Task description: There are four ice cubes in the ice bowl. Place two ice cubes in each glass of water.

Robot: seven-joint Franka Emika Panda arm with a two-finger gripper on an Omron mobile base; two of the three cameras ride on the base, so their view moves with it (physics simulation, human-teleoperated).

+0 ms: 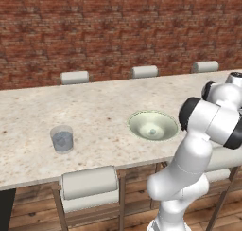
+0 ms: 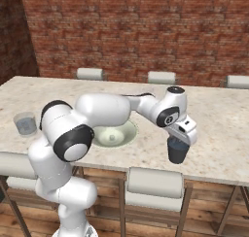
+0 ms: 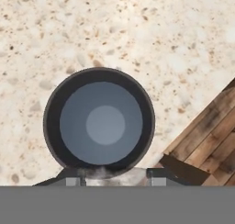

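Note:
My gripper (image 3: pixel 115 178) hangs right above the dark navy glass of water (image 3: pixel 98 122), which stands near the counter's front edge. A pale ice cube (image 3: pixel 120 175) sits between the two fingertips, and the gripper is shut on it. In the right base view the gripper (image 2: pixel 179 142) is just over the rim of that glass (image 2: pixel 177 154). The ice bowl (image 1: pixel 140 122) sits mid-counter with one small ice cube (image 1: pixel 152 131) at its bottom. The see-through glass of water (image 1: pixel 62 138) stands far to the left.
The speckled stone counter (image 1: pixel 94 107) runs in front of a brick wall. Its front edge (image 3: pixel 183 126) lies close to the dark glass, with wooden floor below. Stools (image 2: pixel 153 182) line the near side, and more stand along the far side.

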